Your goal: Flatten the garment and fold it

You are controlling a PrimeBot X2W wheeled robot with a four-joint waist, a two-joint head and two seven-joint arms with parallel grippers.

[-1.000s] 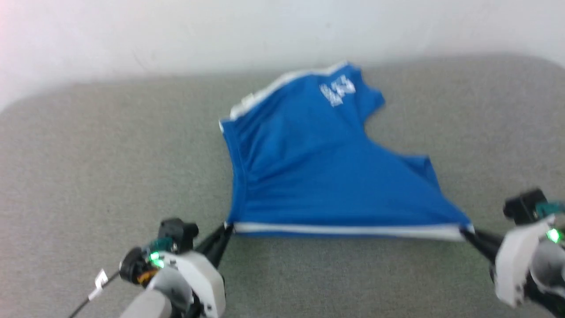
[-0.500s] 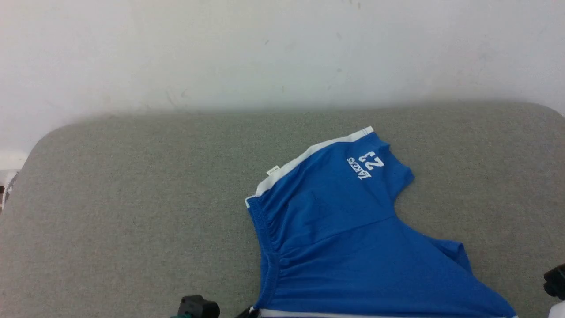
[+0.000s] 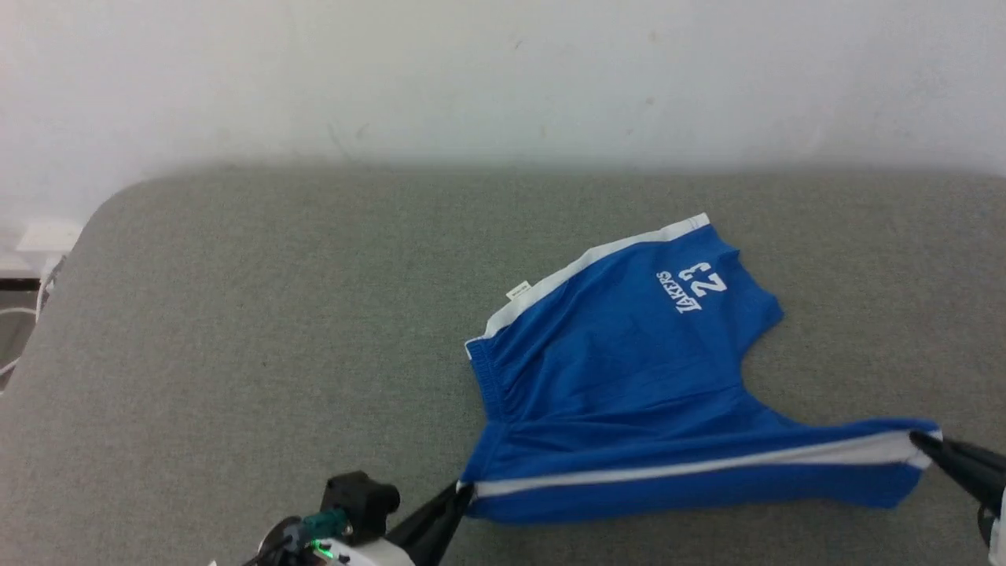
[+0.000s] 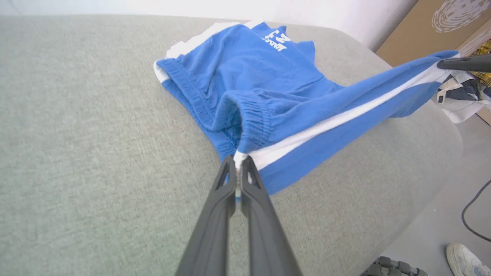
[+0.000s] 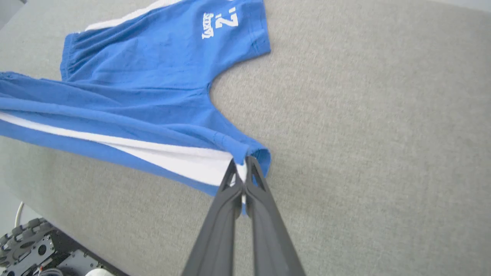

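The blue athletic shorts [image 3: 629,369] lie right of centre on the grey fabric-covered worktop [image 3: 236,354]. Their far leg is flat on the cloth, with the white "LAKERS 23" lettering [image 3: 692,287] facing up. The near side is raised and drawn into a taut span between the two pincers.

The left pincer [image 3: 460,494] is pressed together on the waistband end of the white side stripe [image 3: 684,468]. In the left wrist view its fingers [image 4: 226,180] meet on the white trim just below the gathered elastic waistband [image 4: 253,119]. The right pincer [image 3: 921,442] is also closed, pinching the hem end of the same stripe; the right wrist view shows its tips [image 5: 241,168] clamped on the white fabric.

A second ago the white stripe was the lowest edge of the cloth, stretched straight between the pincers. Now a band of blue hangs beneath it, and the held side slopes up toward the right pincer. The whole head view has shifted since then, so the camera has moved as well.

Beyond the worktop's edge, the left wrist view shows a cardboard box [image 4: 422,27] and a white shoe [image 4: 462,260].
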